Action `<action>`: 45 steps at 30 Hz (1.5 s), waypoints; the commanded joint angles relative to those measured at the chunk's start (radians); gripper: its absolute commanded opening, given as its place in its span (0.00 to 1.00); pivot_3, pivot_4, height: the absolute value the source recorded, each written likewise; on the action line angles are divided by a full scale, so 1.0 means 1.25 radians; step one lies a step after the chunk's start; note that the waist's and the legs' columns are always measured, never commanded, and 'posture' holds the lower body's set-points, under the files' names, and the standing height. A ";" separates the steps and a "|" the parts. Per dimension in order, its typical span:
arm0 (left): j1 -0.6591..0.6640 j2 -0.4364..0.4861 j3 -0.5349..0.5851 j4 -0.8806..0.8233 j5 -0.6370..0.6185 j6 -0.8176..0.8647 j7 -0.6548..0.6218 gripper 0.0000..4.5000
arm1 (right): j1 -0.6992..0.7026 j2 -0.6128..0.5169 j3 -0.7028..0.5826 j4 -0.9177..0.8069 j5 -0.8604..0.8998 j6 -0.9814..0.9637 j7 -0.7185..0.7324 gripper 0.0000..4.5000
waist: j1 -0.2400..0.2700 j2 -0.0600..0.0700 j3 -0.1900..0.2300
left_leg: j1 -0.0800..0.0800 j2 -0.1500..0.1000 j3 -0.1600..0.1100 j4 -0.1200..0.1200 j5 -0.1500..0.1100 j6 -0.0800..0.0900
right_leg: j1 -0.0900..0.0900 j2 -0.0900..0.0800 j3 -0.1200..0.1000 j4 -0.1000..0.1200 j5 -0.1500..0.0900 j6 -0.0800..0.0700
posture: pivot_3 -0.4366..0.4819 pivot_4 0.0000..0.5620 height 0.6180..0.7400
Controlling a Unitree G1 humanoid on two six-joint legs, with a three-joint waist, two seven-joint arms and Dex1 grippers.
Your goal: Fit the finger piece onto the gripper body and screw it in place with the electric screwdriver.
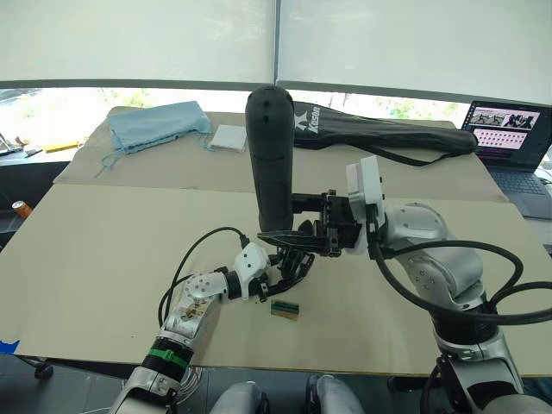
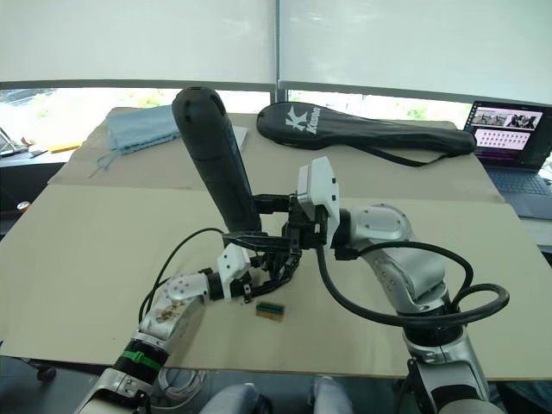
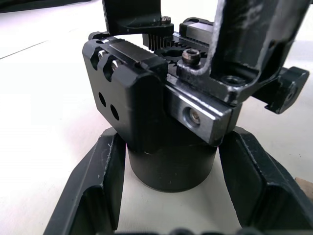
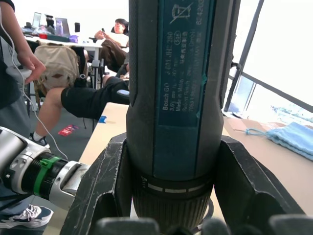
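Note:
The gripper body (image 3: 132,98) stands on the tan table on its round base, and my left gripper (image 3: 172,147) is shut around that base. Black uprights rise from its toothed top. I cannot tell which of them is the finger piece. A screw head (image 3: 190,56) shows on the top rail. My right gripper (image 1: 280,220) is shut on the electric screwdriver (image 1: 269,155), a thick black cylinder held nearly upright with its lower end pointing down at the gripper body (image 1: 297,259). The bit and tip are hidden among the black parts.
A small green-and-tan block (image 1: 285,309) lies just in front of the left gripper. Farther back are a black racket bag (image 1: 379,134), a blue cloth (image 1: 159,125) and a white square (image 1: 229,138). A laptop (image 1: 509,138) sits far right. Seated people (image 4: 105,49) are beyond the table.

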 commanded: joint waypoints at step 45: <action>0.028 0.012 -0.035 0.052 0.029 0.060 -0.005 0.51 | 0.009 0.018 -0.008 -0.018 -0.021 -0.010 0.004 0.43 | -0.002 0.001 0.000 | 0.004 0.000 -0.001 0.000 -0.002 -0.007 | 0.003 0.001 -0.002 0.000 0.000 0.000 | 0.48 0.27 1.00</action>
